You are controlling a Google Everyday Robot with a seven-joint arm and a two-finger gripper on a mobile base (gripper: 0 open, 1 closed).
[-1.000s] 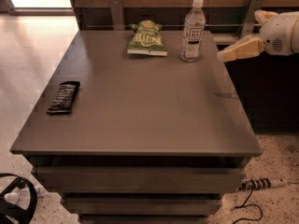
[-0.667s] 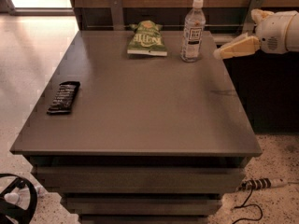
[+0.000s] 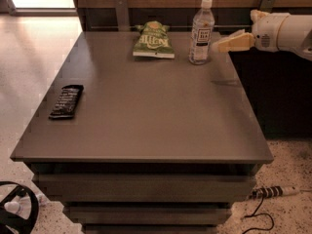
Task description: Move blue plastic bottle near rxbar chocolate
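The blue plastic bottle [image 3: 201,32], clear with a white cap and a white label, stands upright at the back right of the brown table [image 3: 146,116]. The rxbar chocolate [image 3: 66,101], a flat black wrapper, lies near the table's left edge. My gripper [image 3: 217,46] comes in from the right on a white arm. Its pale fingertips sit just right of the bottle at label height, very close to it and not around it.
A green crinkled chip bag [image 3: 154,41] lies at the back middle, left of the bottle. A wooden wall with metal brackets runs behind the table. Cables lie on the speckled floor at the lower right.
The gripper has moved left toward the bottle. The bottle, bar and bag have not moved.
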